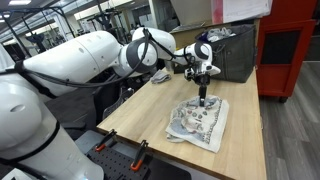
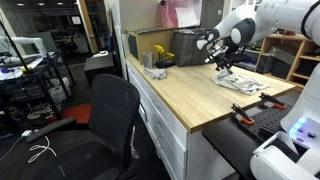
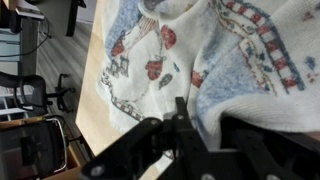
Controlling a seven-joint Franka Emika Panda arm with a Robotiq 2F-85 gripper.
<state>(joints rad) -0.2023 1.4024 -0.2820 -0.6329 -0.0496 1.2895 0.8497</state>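
The cloth (image 1: 200,122), a white towel printed in red and blue, lies rumpled on the table (image 1: 140,118), toward the right side in an exterior view and well short of the far end. It also shows in the other exterior picture (image 2: 240,84), flat but wrinkled, with its near edge close to the table's front rim.

The gripper (image 1: 203,100) slants down on the cloth's far part, tips at the fabric. In the wrist view the gripper (image 3: 200,118) is a dark shape over a raised fold of the cloth (image 3: 150,60). The jaws are partly spread; whether they are closing on that fold I cannot tell.

Risks, as I judge them:
- The tips may catch only the top wrinkle, so the fabric slips out under any pull.
- Pressing too low could scrape the tips on the wood.
- A sideways drag could sweep the loose cloth off the front rim.

A dark bin (image 1: 225,50) stands at the far end, well apart. A chair (image 2: 110,110) sits beside the table.
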